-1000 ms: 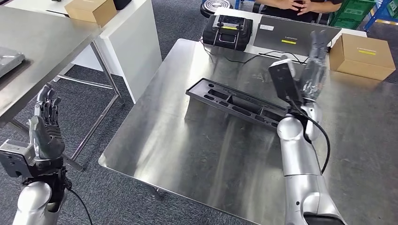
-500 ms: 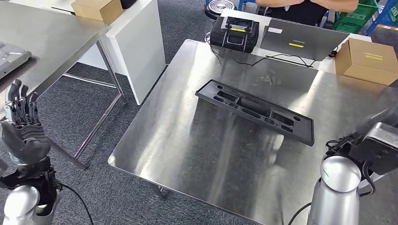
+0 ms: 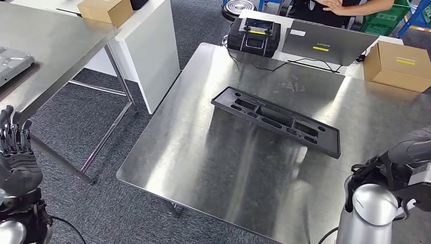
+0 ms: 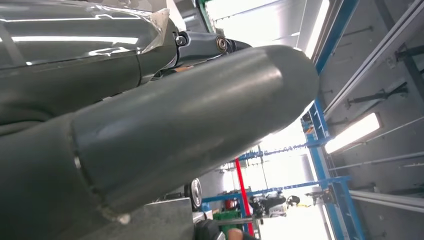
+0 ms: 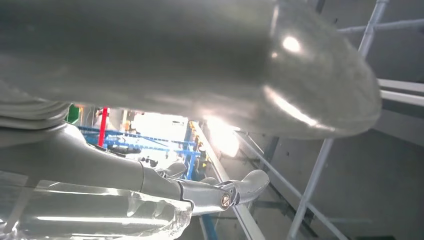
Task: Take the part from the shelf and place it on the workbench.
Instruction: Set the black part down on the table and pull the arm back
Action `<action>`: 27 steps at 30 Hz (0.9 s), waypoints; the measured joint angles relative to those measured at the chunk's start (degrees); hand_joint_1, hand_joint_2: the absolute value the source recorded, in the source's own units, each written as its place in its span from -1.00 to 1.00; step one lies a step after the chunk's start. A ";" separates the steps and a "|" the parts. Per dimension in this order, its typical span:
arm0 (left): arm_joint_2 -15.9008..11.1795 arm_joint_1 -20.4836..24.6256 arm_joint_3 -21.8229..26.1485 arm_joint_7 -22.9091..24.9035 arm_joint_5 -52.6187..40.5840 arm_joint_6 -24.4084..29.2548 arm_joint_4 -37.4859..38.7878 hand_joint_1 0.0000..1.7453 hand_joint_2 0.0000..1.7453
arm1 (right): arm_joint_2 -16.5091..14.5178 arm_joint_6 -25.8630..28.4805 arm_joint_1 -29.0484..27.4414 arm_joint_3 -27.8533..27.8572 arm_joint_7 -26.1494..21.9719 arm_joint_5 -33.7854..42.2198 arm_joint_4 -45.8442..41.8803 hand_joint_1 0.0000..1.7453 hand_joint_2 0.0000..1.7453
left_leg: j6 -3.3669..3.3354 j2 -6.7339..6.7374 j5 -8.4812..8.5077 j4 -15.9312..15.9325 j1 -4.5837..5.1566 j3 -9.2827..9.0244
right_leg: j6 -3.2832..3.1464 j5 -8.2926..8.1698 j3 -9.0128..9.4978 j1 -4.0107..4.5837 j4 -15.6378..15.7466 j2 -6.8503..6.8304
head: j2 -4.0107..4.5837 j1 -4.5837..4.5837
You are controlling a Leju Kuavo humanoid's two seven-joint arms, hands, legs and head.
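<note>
I see the part [image 3: 277, 121] flat on the workbench [image 3: 203, 152], my left hand [image 3: 18, 162] and right hand [image 5: 165, 85] both empty, fingers spread.

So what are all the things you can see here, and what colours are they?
Part: one, black, long and flat with slots, lying on the middle of the workbench.
Workbench: one, shiny silver metal.
Case: one, black with a yellow label, at the far edge of the workbench.
Laptop: one, grey, open, beside the case.
Cardboard boxes: two, brown; one at the far right, one on the white table at the far left.
Second metal table: one, silver, on the left.
Carpet: dark grey.
Person: one, behind the laptop, a hand showing.
Left hand: dark grey, holds nothing, fingers apart.
Right hand: grey, fingers apart, holds nothing.
</note>
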State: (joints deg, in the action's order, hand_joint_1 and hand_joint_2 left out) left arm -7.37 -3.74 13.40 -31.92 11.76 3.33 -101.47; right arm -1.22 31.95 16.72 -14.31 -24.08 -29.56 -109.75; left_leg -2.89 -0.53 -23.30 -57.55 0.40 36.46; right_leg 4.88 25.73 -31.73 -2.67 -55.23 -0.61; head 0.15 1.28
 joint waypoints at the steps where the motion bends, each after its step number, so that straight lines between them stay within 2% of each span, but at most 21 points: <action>1: -0.16 -0.05 0.09 -0.01 0.25 -0.19 0.01 -1.00 -1.00 | -0.15 -0.36 -0.02 0.10 0.08 -0.18 0.00 -1.00 -1.00 | -0.38 0.05 0.32 0.28 -0.08 -0.11 | -0.10 0.68 -0.37 0.00 -0.87 0.03 | 0.00 -0.02; 3: -0.38 -0.08 0.19 -0.03 0.69 -0.55 0.09 -1.00 -1.00 | -0.30 -0.88 -0.14 0.32 0.27 -0.64 0.02 -1.00 -1.00 | -0.96 0.15 0.75 0.75 -0.27 -0.15 | -0.98 4.00 -2.64 0.09 -6.18 0.14 | 0.00 -0.19; 5: -0.46 -0.14 0.21 -0.04 1.08 -0.79 0.35 -1.00 -1.00 | -0.35 -1.21 -0.53 0.50 0.44 -0.93 0.09 -1.00 -1.00 | -1.21 0.14 0.97 0.78 -0.08 0.15 | -1.71 7.80 -5.97 0.42 -14.39 0.27 | 0.00 -0.35; 6: -0.47 -0.17 0.20 -0.05 1.26 -0.86 0.54 -1.00 -1.00 | -0.36 -1.36 -0.85 0.61 0.49 -1.06 0.18 -1.00 -1.00 | -1.25 0.11 1.11 0.78 0.06 0.33 | -1.74 8.74 -6.89 0.62 -16.99 0.31 | 0.00 -0.37; 7: -0.48 -0.17 0.20 -0.06 1.39 -0.91 0.72 -1.00 -1.00 | -0.37 -1.50 -1.18 0.73 0.53 -1.22 0.28 -1.00 -1.00 | -1.22 0.05 1.29 0.77 0.20 0.52 | -1.62 8.74 -6.70 0.83 -17.39 0.34 | 0.00 -0.39; 8: -0.48 -0.16 0.19 -0.06 1.50 -0.95 0.89 -1.00 -1.00 | -0.38 -1.61 -1.46 0.83 0.54 -1.39 0.39 -1.00 -1.00 | -1.11 -0.01 1.50 0.76 0.31 0.71 | -1.41 7.87 -5.19 1.05 -15.22 0.35 | 0.00 -0.40; 9: -0.48 -0.14 0.18 -0.06 1.54 -0.97 1.04 -1.00 -1.00 | -0.40 -1.68 -1.68 0.93 0.53 -1.58 0.46 -1.00 -1.00 | -0.94 -0.09 1.72 0.74 0.38 0.89 | -1.28 6.60 -2.67 1.22 -11.13 0.35 | 0.00 -0.40; 11: -0.48 -0.08 0.16 -0.10 1.56 -1.03 1.19 -1.00 -1.00 | -0.46 -1.72 -2.20 1.06 0.45 -1.85 0.53 -1.00 -1.00 | -0.40 -0.21 2.18 0.66 0.47 1.12 | -1.60 4.38 1.83 1.60 -3.69 0.46 | 0.00 -0.35; 12: -0.48 -0.03 0.14 -0.14 1.56 -1.09 1.24 -1.00 -1.00 | -0.49 -1.71 -2.51 1.14 0.31 -1.94 0.55 -1.00 -1.00 | -0.11 -0.27 2.37 0.53 0.50 1.20 | -1.96 3.79 2.77 1.75 -1.77 0.55 | 0.00 -0.37; 14: -0.49 0.03 0.07 -0.23 1.56 -1.30 1.30 -1.00 -1.00 | -0.53 -1.65 -3.16 1.28 -0.02 -1.99 0.61 -1.00 -1.00 | 0.57 -0.34 2.79 0.52 0.47 1.32 | -2.71 3.12 2.50 1.99 -1.30 0.68 | 0.00 -0.44; 15: -0.50 0.03 0.02 -0.27 1.55 -1.44 1.34 -1.00 -1.00 | -0.54 -1.62 -3.38 1.35 -0.19 -2.01 0.63 -1.00 -1.00 | 0.90 -0.35 2.81 0.40 0.37 1.50 | -3.20 2.94 2.19 1.78 -1.09 0.62 | 0.00 -0.49; 16: -0.54 0.01 -0.01 -0.32 1.54 -1.60 1.42 -1.00 -1.00 | -0.54 -1.60 -3.60 1.38 -0.26 -2.05 0.66 -1.00 -1.00 | 1.33 -0.32 2.13 -0.01 0.24 1.86 | -3.70 2.56 2.03 1.59 -1.06 0.54 | 0.00 -0.46; 17: -0.58 -0.01 -0.03 -0.38 1.53 -1.74 1.54 -1.00 -1.00 | -0.55 -1.59 -3.82 1.39 -0.30 -2.10 0.69 -1.00 -1.00 | 1.80 -0.27 0.43 -1.40 0.07 2.51 | -4.24 2.04 1.77 1.38 -0.99 0.43 | 0.00 -0.43; 18: -0.62 -0.02 -0.04 -0.46 1.54 -1.88 1.72 -1.00 -1.00 | -0.57 -1.59 -4.07 1.40 -0.32 -2.22 0.72 -1.00 -1.00 | 2.28 -0.19 -2.19 -4.11 -0.17 3.50 | -4.62 1.50 1.40 1.25 -0.99 0.34 | 0.00 -0.33; 20: -0.66 -0.08 -0.09 -0.63 1.54 -2.17 2.23 -1.00 -1.00 | -0.61 -1.59 -4.72 1.41 -0.32 -2.65 0.75 -1.00 -1.00 | 3.23 -0.02 -7.72 -11.95 -0.67 5.81 | -4.95 0.53 0.31 1.31 -1.07 0.23 | 0.00 -0.21; 21: -0.66 -0.11 -0.10 -0.72 1.54 -2.36 2.51 -1.00 -1.00 | -0.62 -1.55 -5.08 1.41 -0.32 -2.95 0.77 -1.00 -1.00 | 3.57 0.04 -9.15 -15.13 -0.92 6.39 | -4.88 0.11 -0.26 1.33 -1.11 0.20 | 0.00 -0.20; 22: -0.66 -0.14 -0.11 -0.79 1.53 -2.52 2.79 -1.00 -1.00 | -0.62 -1.48 -5.44 1.41 -0.32 -3.23 0.77 -1.00 -1.00 | 3.80 0.08 -9.39 -16.38 -1.16 6.00 | -4.76 -0.26 -0.78 1.33 -1.16 0.18 | 0.00 -0.20; 23: -0.66 -0.15 -0.12 -0.84 1.53 -2.66 3.01 -1.00 -1.00 | -0.62 -1.37 -5.79 1.41 -0.32 -3.49 0.78 -1.00 -1.00 | 3.94 0.13 -8.68 -15.30 -1.37 4.43 | -4.57 -0.59 -1.22 1.29 -1.20 0.17 | 0.00 -0.19; 25: -0.66 -0.10 -0.13 -0.94 1.51 -2.87 3.28 -1.00 -1.00 | -0.60 -1.03 -6.36 1.41 -0.32 -3.93 0.67 -1.00 -1.00 | 4.02 0.27 -6.59 -7.51 -1.70 -1.74 | -4.03 -1.13 -1.86 1.21 -1.34 0.17 | 0.00 -0.17; 26: -0.65 -0.08 -0.13 -0.97 1.51 -2.97 3.37 -1.00 -1.00 | -0.57 -0.86 -6.57 1.41 -0.33 -4.06 0.52 -1.00 -1.00 | 3.82 0.25 -5.88 -3.58 -1.67 -4.57 | -3.65 -1.39 -2.07 1.24 -1.41 0.16 | 0.00 -0.21; 27: -0.63 -0.09 -0.13 -1.00 1.53 -3.07 3.45 -1.00 -1.00 | -0.51 -0.73 -6.71 1.40 -0.36 -4.14 0.32 -1.00 -1.00 | 3.49 0.19 -5.51 -0.80 -1.55 -6.46 | -3.23 -1.67 -2.19 1.30 -1.47 0.15 | 0.00 -0.26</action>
State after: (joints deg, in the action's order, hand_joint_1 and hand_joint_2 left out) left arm -8.00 -3.83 13.27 -32.92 13.28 0.26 -98.01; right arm -1.73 31.22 10.01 -12.90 -24.44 -33.69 -109.43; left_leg 0.61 -0.34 -28.81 -58.35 -1.15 30.00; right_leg 1.64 24.06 -33.92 -1.37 -56.70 -0.47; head 0.15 1.02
